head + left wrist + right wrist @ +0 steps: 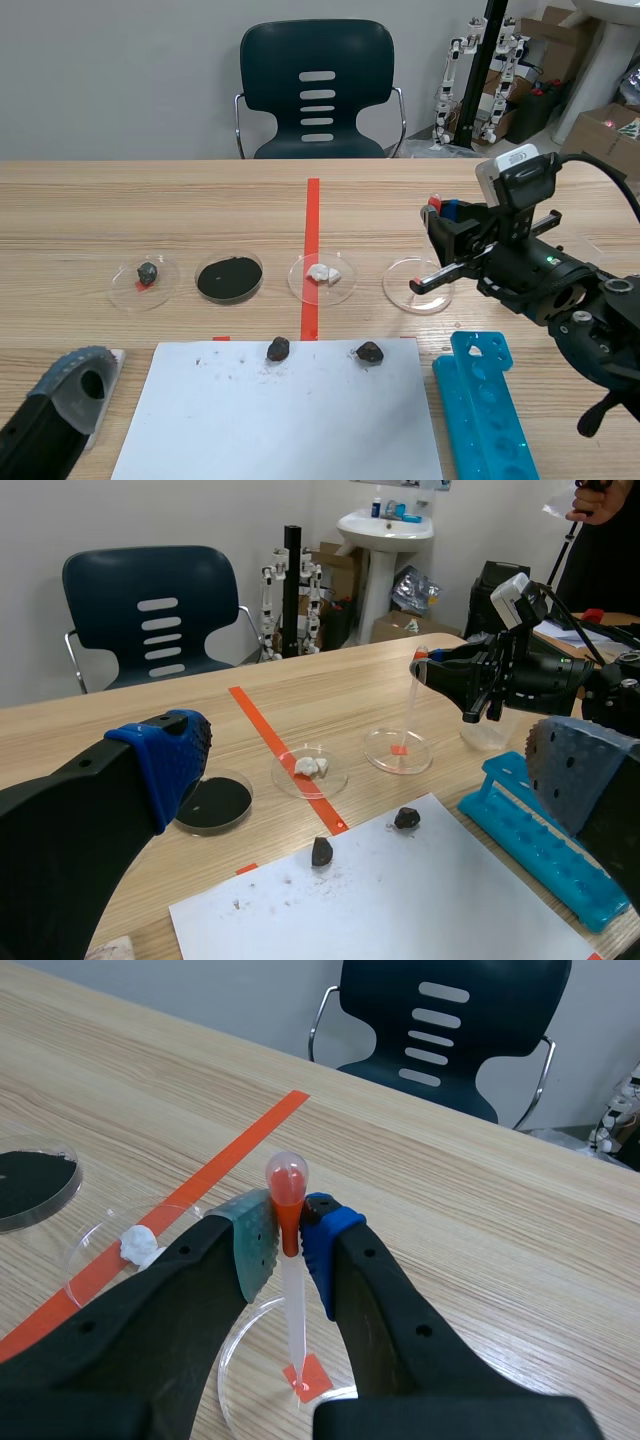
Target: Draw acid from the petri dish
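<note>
Directly beneath the right pincer [290, 1235] sat the petri dish [400, 282], the dropper [293, 1300] standing upright with its tip down inside it. The pads pinched the red neck just under the bulb, not the bulb itself, so I feared nothing would be drawn; a sideways drift might shove the light dish. The arm reached in low, wrist level
</note>
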`<act>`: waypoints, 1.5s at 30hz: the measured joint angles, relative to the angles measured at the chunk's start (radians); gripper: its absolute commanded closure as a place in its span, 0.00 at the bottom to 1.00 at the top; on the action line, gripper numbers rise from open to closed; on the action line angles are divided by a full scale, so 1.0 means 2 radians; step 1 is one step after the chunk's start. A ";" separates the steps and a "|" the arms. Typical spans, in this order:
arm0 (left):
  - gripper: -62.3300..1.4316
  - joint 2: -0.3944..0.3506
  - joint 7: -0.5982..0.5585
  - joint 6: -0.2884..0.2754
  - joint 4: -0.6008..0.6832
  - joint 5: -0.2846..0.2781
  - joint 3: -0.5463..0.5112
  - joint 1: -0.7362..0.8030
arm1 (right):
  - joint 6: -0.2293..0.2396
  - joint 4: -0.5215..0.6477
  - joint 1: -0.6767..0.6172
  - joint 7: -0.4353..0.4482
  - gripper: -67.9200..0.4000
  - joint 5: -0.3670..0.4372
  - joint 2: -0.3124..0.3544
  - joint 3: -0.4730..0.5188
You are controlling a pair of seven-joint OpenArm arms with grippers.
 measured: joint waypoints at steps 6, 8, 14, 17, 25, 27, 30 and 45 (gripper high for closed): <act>0.00 0.000 0.000 0.000 0.000 0.000 0.000 0.000 | 0.000 0.000 0.000 0.000 0.87 0.000 0.000 0.000; 0.00 0.000 0.000 0.000 0.000 0.000 0.000 0.000 | 0.000 0.000 0.000 0.000 0.87 0.000 0.000 0.000; 0.00 0.000 0.000 0.000 0.000 0.000 0.000 0.000 | 0.000 0.000 0.000 0.000 0.87 0.000 0.000 0.000; 0.00 0.000 0.000 0.000 0.000 0.000 0.000 0.000 | -0.002 0.000 0.000 0.000 0.87 0.000 0.000 0.000; 0.00 0.000 0.000 0.000 0.000 0.000 0.000 0.000 | -0.002 0.000 0.000 0.000 0.87 0.000 0.000 0.000; 0.00 0.000 0.000 0.000 0.000 0.000 0.000 0.000 | -0.002 0.000 0.000 0.000 0.87 0.000 0.000 0.000; 0.00 0.000 0.000 0.000 0.000 0.000 0.000 0.000 | -0.002 0.000 0.000 0.001 0.87 0.000 0.000 0.000; 0.00 0.000 0.000 0.000 0.000 0.000 0.000 0.000 | -0.002 0.022 -0.010 -0.004 0.87 0.030 0.014 0.000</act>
